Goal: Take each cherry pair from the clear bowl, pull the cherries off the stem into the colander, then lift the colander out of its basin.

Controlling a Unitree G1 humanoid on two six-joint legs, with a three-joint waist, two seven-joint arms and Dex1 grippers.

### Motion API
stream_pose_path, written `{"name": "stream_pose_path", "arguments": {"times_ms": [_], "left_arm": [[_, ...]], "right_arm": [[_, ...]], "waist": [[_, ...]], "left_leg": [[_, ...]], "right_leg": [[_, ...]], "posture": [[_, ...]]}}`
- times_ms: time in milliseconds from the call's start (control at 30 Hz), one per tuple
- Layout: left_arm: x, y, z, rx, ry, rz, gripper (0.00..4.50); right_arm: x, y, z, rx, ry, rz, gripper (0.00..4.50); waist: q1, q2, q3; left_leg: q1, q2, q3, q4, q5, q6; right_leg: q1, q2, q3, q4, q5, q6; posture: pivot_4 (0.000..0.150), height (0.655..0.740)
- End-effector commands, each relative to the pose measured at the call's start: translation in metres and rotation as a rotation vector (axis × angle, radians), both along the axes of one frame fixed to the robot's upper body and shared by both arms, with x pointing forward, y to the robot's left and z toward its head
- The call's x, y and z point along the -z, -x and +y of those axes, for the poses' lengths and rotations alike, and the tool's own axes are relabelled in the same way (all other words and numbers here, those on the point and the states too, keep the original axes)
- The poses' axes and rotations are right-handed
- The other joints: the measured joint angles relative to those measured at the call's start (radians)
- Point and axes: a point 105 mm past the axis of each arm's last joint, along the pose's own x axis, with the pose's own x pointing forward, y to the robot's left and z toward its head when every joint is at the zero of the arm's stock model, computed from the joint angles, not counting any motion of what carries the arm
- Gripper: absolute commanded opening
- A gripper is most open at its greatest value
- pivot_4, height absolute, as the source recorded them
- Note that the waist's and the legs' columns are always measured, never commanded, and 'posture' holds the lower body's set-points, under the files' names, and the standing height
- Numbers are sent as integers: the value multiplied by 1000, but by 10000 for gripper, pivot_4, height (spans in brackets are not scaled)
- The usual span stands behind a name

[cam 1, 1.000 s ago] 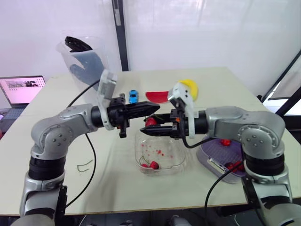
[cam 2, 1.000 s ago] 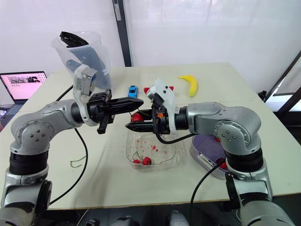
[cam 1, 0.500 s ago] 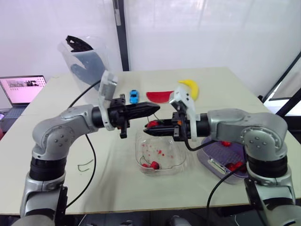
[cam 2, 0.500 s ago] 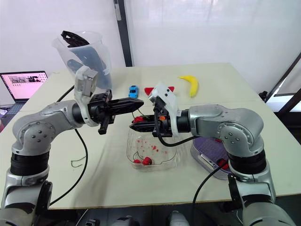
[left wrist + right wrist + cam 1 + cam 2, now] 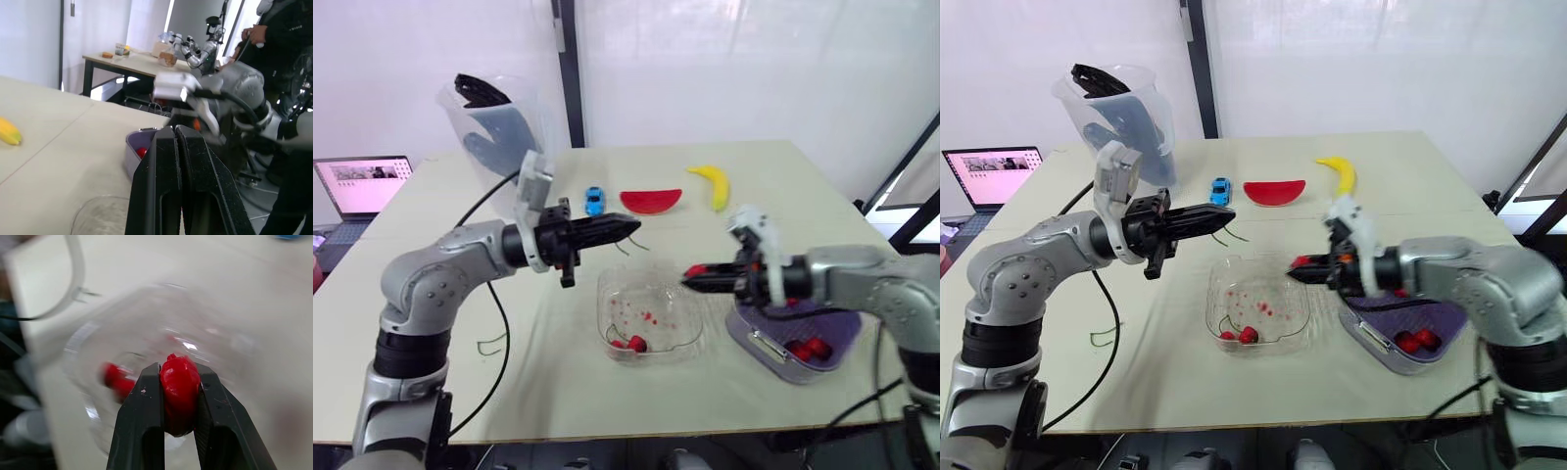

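Holding the pulled cherry (image 5: 180, 394), the right gripper's (image 5: 691, 276) jaws clamp it between clear bowl (image 5: 677, 331) and colander (image 5: 837, 321). It should release only once over the colander. The left gripper (image 5: 631, 227), jaws closed on the stem (image 5: 1231, 236), hovers beyond the bowl.

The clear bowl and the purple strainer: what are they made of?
Clear bowl: probably thin glossy plastic; fully see-through, with bright glints on its wall; glass can't be ruled out. Purple colander: likely moulded plastic, one even colour with a dull sheen.
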Motion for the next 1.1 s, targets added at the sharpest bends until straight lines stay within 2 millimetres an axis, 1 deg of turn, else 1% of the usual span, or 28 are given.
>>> {"name": "stream_pose_path", "arguments": {"times_ms": [33, 67, 100, 200, 267, 300, 333, 400, 433, 500, 533, 600, 667, 733, 833, 867, 900, 933, 1033, 1100], "left_arm": [[-8, 0, 7, -41, 13, -57, 0], [-8, 0, 8, -46, 15, -58, 0], [-8, -2, 9, -55, 16, -57, 0], [-3, -4, 9, -76, 7, -56, 0], [-1, -3, 10, -79, 3, -56, 0], [0, -3, 11, -83, 1, -55, 0], [1, -4, 12, -89, -2, -53, 0], [3, -4, 14, -100, -9, -50, 0], [4, -5, 15, -103, -10, -48, 0], [5, -4, 16, -105, -12, -46, 0], [6, -5, 16, -108, -13, -44, 0], [8, -5, 20, -122, -17, -39, 0], [9, -7, 25, -148, -18, -32, 0], [11, -8, 30, -170, -24, -26, 0], [16, -11, 47, -240, -44, -1, 0], [17, -10, 52, -260, -46, 9, 0], [18, -9, 56, -271, -47, 14, 0], [23, -8, 64, -300, -52, 38, 0], [48, -2, 92, -395, -100, 121, 0], [64, 3, 109, -460, -115, 170, 0]], "right_arm": [[-3, -6, -34, 78, 106, -35, 4700], [0, -7, -39, 85, 133, -31, 4700], [7, -7, -45, 90, 179, -21, 4700], [34, -7, -57, 99, 290, 35, 4700], [43, -4, -60, 87, 325, 56, 12723], [47, -4, -64, 91, 343, 61, 15786], [49, -4, -66, 97, 357, 63, 20580], [48, -5, -72, 115, 364, 63, 29928], [45, -5, -73, 117, 360, 59, 35530], [39, -5, -74, 115, 352, 52, 44624], [35, -4, -74, 111, 352, 47, 44624], [17, 2, -66, 59, 350, 23, 44624], [-6, 10, -49, -20, 306, -4, 44624], [-22, 15, -36, -80, 260, -29, 44624], [-54, 28, 0, -248, 117, -94, 44624], [-59, 32, 10, -296, 79, -101, 44624], [-62, 34, 17, -321, 58, -102, 44624], [-66, 36, 28, -367, 25, -110, 44624], [-72, 37, 56, -462, -40, -141, 44624], [-71, 35, 72, -497, -63, -143, 44624]], "waist": [[-1, 0, 0], [-2, 0, 0], [-5, 0, 0], [-7, 0, 0], [-4, 0, 0], [-2, 0, 0], [-1, 0, 0], [0, 0, 0], [0, 0, 0], [0, 0, 0], [0, 0, 0], [0, 1, 1], [-4, 2, 1], [-5, 2, 1], [-5, 2, 1], [-8, 2, 1], [-5, 2, 1], [-2, 2, 2], [-3, 2, 2], [-3, 2, 2]], "left_leg": [[0, 0, 0, 0, 0, 0], [0, 0, 0, 0, 0, 0], [0, 0, 0, 0, 0, 0], [1, 1, 2, 0, 0, 0], [1, 1, 2, 0, 1, -1], [1, 1, 2, 0, 2, -4], [0, 1, 2, 0, 3, -5], [0, 1, 2, 0, 3, -5], [1, 1, 2, 0, 3, -5], [1, 1, 2, 0, 3, -5], [1, 1, 2, 0, 3, -5], [0, 1, 2, 0, 3, -5], [1, 1, 2, 0, 3, -5], [1, 1, 2, -1, 2, -4], [1, 2, 1, -1, 2, -3], [1, 2, 2, -1, 1, -3], [1, 2, 2, -1, 1, -3], [1, 2, 2, -2, 1, -2], [1, 1, 1, -2, 1, -2], [1, 1, 2, -2, 1, -3]], "right_leg": [[0, 0, 0, 0, 0, 0], [0, 0, 0, 0, 0, 0], [0, 0, 0, 0, 0, 0], [0, 1, 1, 0, 0, 0], [0, 1, 1, 0, 0, 0], [0, 1, 1, 0, 0, 0], [0, 1, 1, 0, 0, 0], [0, 0, 1, 0, 0, 0], [0, 0, 1, 0, 0, 0], [0, 0, 1, 0, 0, 0], [0, 0, 1, 0, 0, 0], [0, 0, 1, 0, 0, 0], [0, 0, 1, 0, 0, 0], [0, 1, 2, 0, 0, 0], [0, 1, 1, 0, 0, 0], [0, 1, 2, 0, 0, 0], [0, 1, 2, 0, 0, 0], [0, 1, 2, 0, 0, 0], [0, 0, 2, -1, 0, 0], [-1, 0, 2, -1, 0, 0]], "posture": [[1500, 7400], [1500, 7400], [1500, 7400], [1500, 7400], [1500, 7400], [1500, 7400], [1500, 7400], [1500, 7400], [1500, 7400], [1500, 7400], [1500, 7400], [1500, 7400], [1500, 7400], [1500, 7400], [1500, 7400], [1500, 7400], [1500, 7400], [1500, 7400], [1500, 7400], [1500, 7400]]}}
